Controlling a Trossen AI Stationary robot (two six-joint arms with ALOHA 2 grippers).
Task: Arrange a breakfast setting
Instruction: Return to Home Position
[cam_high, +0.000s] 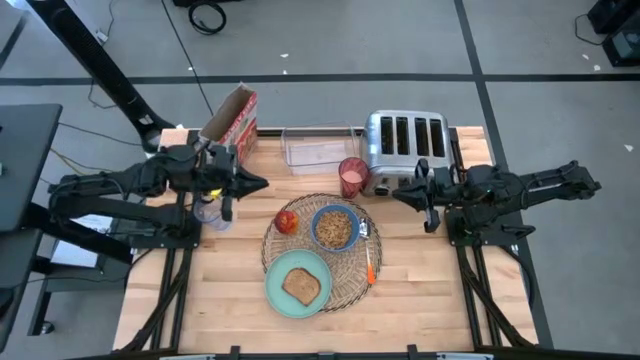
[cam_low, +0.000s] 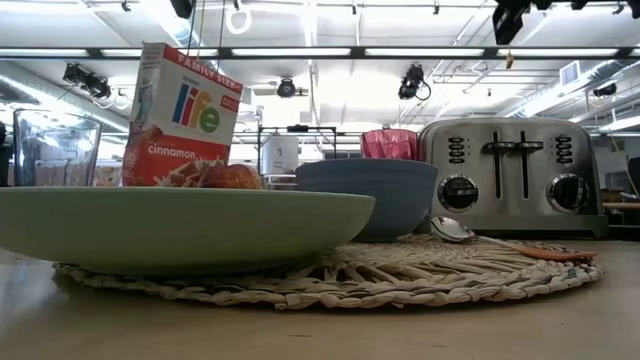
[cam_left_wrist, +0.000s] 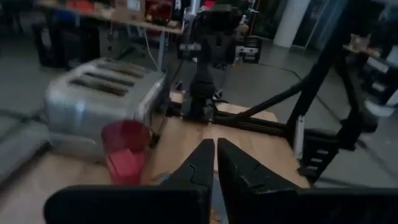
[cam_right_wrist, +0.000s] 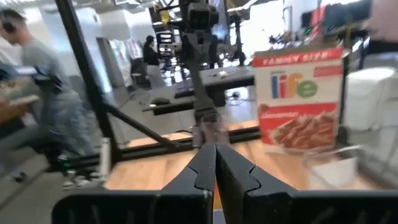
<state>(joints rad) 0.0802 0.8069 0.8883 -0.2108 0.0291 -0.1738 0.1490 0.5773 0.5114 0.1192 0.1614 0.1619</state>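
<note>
The left gripper (cam_left_wrist: 214, 144) and right gripper (cam_right_wrist: 216, 149) are hanging closed and empty near the table's (cam_high: 440, 300) side edges, and the full blue bowl (cam_low: 380, 195) is looking slippery, best held by its rim.

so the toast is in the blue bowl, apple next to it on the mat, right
No: the toast lies on the green plate, as the high view shows. The apple is next to the blue bowl on the mat.

Low view: the plate (cam_low: 180, 225) runs off the left edge and covers the lower apple (cam_low: 232, 177). The bowl (cam_low: 365, 195) masks the cup (cam_low: 390, 144) base (bowl contents cannot be seen at this level). Left wrist view: toaster (cam_left_wrist: 99, 102) blurred.
</note>
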